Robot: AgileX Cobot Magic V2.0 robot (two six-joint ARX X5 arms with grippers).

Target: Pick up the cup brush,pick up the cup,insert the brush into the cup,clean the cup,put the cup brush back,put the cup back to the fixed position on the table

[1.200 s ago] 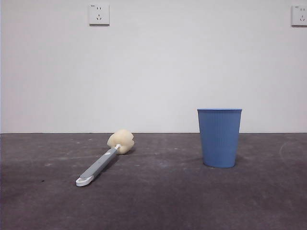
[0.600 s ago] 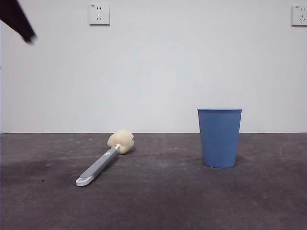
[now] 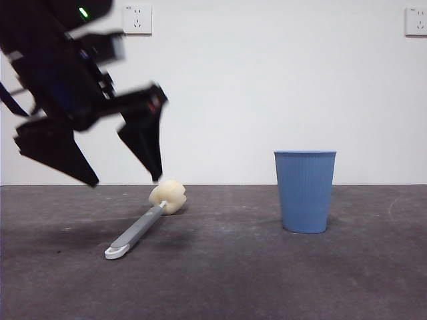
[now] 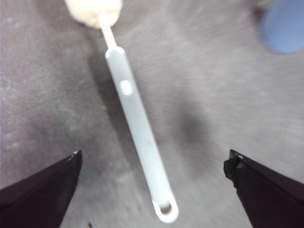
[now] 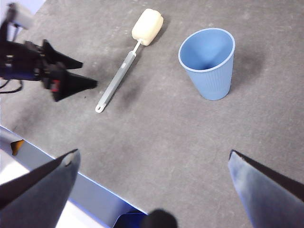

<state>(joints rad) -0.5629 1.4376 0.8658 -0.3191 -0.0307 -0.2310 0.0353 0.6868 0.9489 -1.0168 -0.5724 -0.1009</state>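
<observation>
Above the left of the dark matte table (image 3: 220, 280), the left gripper (image 3: 123, 180) hangs spread over the grey-handled, cream-sponge cup brush (image 3: 142, 225), lined up to straddle it; the blue ribbed plastic cup (image 3: 305, 192) waits upright at right; the right gripper (image 5: 154, 161) is spread too

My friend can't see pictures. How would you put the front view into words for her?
A big black two-jawed left gripper, jaws open, hangs above a cup brush with a slim grey handle and cream-yellow sponge head, which lies on a dark grey-brown table. To the side a ribbed blue plastic cup stands upright, before a white wall with two sockets.
</observation>
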